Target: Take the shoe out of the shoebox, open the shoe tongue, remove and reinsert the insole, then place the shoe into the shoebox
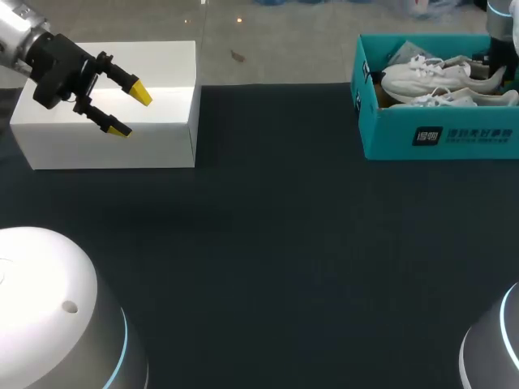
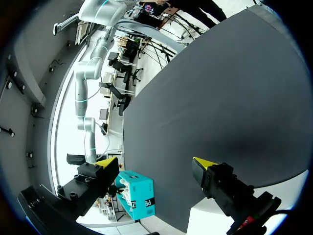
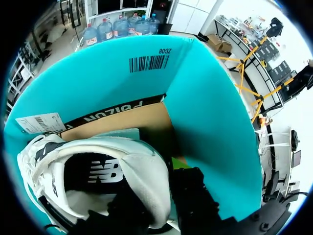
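Observation:
A teal shoebox (image 1: pixel 438 134) stands at the far right of the table with two white shoes in it. My right arm (image 1: pixel 501 28) comes down into the box at the heel of the rear shoe (image 1: pixel 430 75). In the right wrist view my right gripper (image 3: pixel 159 203) is shut on the heel wall of that white shoe (image 3: pixel 142 166), one finger inside the opening and one outside, next to the box's teal wall (image 3: pixel 210 127). My left gripper (image 1: pixel 132 112) hangs open and empty above a white box (image 1: pixel 105 142) at the far left. From its wrist, the left gripper (image 2: pixel 155 161) faces the distant shoebox (image 2: pixel 139 200).
Black cloth (image 1: pixel 268 243) covers the table between the white box and the shoebox. The rounded robot bases (image 1: pixel 57 316) fill the near corners. The second shoe (image 1: pixel 466 99) lies along the shoebox's front wall.

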Available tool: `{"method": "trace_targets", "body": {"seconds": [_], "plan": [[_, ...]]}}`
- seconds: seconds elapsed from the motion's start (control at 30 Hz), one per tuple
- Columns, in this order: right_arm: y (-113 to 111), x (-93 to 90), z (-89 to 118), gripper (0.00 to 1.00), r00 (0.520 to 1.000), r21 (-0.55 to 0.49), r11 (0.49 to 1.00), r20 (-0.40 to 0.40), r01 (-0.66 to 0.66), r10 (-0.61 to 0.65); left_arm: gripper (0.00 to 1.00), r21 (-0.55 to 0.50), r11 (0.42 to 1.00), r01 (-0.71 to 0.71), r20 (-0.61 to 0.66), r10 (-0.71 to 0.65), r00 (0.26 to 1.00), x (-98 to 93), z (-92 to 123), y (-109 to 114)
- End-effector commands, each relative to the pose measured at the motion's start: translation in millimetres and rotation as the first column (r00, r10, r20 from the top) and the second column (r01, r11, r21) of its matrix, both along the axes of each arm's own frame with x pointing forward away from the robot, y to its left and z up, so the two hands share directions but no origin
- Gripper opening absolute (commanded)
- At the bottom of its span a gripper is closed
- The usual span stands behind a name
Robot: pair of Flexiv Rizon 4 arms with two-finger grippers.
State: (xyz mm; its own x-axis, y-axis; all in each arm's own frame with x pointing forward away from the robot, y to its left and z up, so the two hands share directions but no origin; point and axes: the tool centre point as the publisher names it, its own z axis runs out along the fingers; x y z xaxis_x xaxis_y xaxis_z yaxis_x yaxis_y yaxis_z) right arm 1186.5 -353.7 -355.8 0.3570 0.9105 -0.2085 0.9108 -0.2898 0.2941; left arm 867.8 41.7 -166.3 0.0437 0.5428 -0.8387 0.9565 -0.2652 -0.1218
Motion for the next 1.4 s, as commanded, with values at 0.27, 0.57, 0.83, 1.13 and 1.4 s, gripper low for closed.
{"method": "trace_targets", "body": {"seconds": [0.27,0.57,0.83,1.13,1.4], "plan": [[-1,22.2,9,0.00,0.995,0.028,0.997,-0.081,0.068,-0.066,1.00,0.003,1.000,0.002,-0.001,-0.002,1.000,0.7,1,0],[0,9.6,-11,0.00,0.989,-0.012,0.998,-0.132,0.059,-0.060,1.00,0.003,1.000,0.002,-0.001,-0.002,1.000,0.7,1,0],[-3,-6.7,-24,0.00,0.986,-0.049,0.998,-0.162,0.029,-0.036,1.00,0.003,1.000,0.002,-0.001,-0.002,1.000,0.7,1,0],[-6,-6.6,-32,0.00,0.983,-0.078,0.996,-0.172,0.047,-0.060,1.00,0.003,1.000,0.002,-0.001,-0.002,1.000,0.7,1,0],[-8,-5.3,-17,1.00,0.983,-0.053,0.995,-0.161,0.082,-0.090,1.00,0.003,1.000,0.002,-0.001,-0.002,1.000,0.7,1,0]]}}
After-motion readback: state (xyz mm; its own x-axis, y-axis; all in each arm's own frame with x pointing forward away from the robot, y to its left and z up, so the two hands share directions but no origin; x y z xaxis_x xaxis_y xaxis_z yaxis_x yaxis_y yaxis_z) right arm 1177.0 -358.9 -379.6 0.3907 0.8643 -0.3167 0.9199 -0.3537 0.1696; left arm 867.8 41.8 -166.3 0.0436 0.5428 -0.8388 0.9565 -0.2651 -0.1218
